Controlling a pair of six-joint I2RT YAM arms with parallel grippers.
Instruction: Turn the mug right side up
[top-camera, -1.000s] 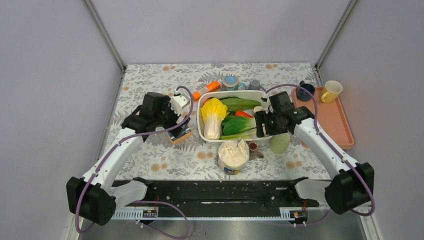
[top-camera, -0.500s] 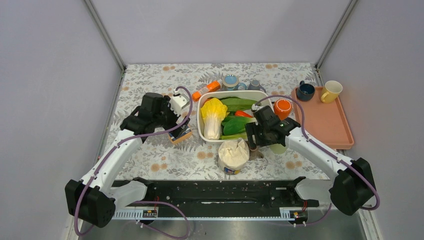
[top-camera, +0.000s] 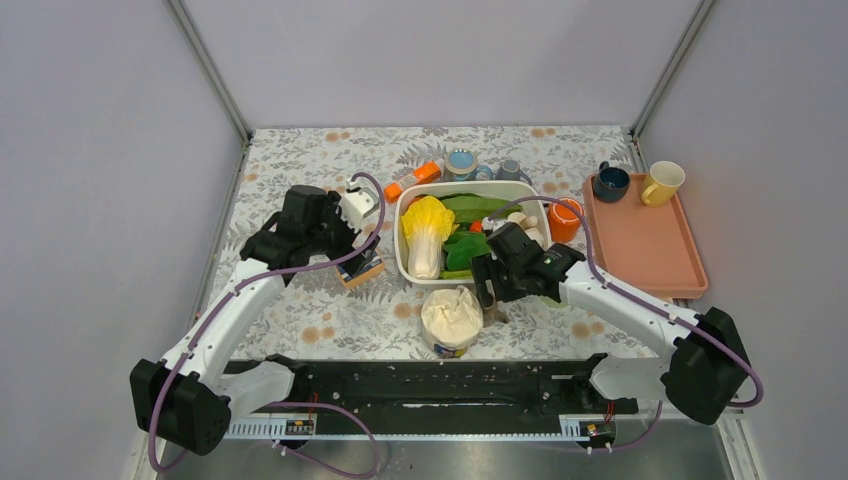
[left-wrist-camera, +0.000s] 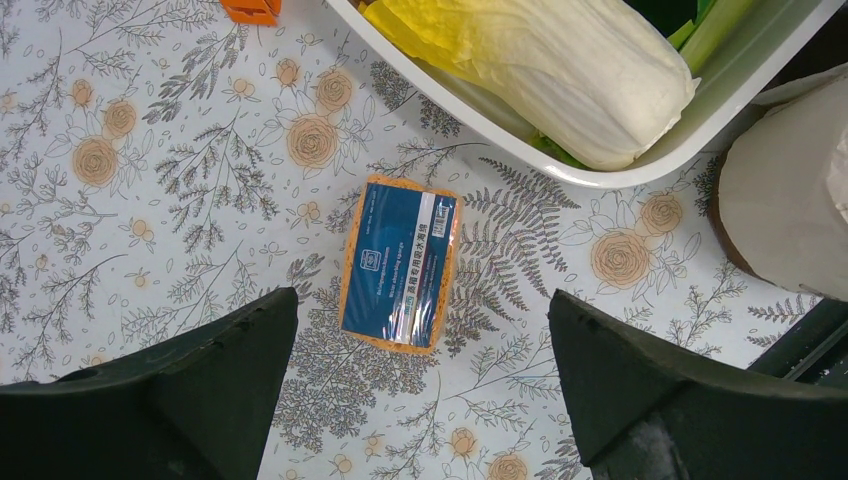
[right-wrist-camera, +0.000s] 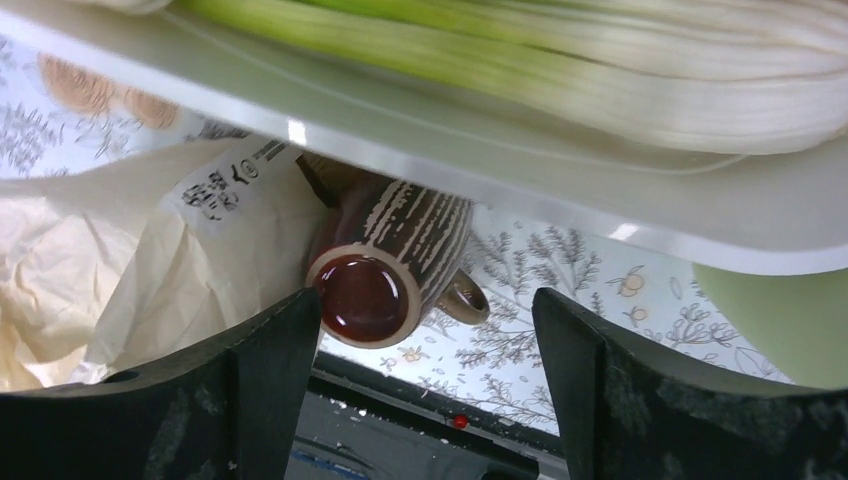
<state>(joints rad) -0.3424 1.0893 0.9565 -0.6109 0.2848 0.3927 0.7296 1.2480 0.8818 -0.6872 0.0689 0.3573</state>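
Observation:
The brown striped mug (right-wrist-camera: 388, 272) stands upside down on the floral table, its glossy dark base facing the wrist camera and its handle (right-wrist-camera: 462, 300) to the right. It is wedged between the white bin's near wall and a crumpled paper-wrapped tub. My right gripper (right-wrist-camera: 428, 305) is open around it, the left finger close to its base and the right finger well apart. In the top view my right gripper (top-camera: 487, 292) covers the mug. My left gripper (left-wrist-camera: 420, 305) is open and empty above a blue and orange sponge pack (left-wrist-camera: 398, 262).
The white bin (top-camera: 401, 240) holds cabbage and greens. The paper-wrapped tub (top-camera: 450, 318) stands in front of it. A pale green cup (right-wrist-camera: 790, 320) is right of the mug. An orange mug (top-camera: 565, 216) and a pink tray (top-camera: 650, 245) with two mugs lie to the right.
My right arm has moved left and down from the bin's right end to the brown mug. The paper-wrapped tub has shifted slightly left and nearer. The left arm has not moved.

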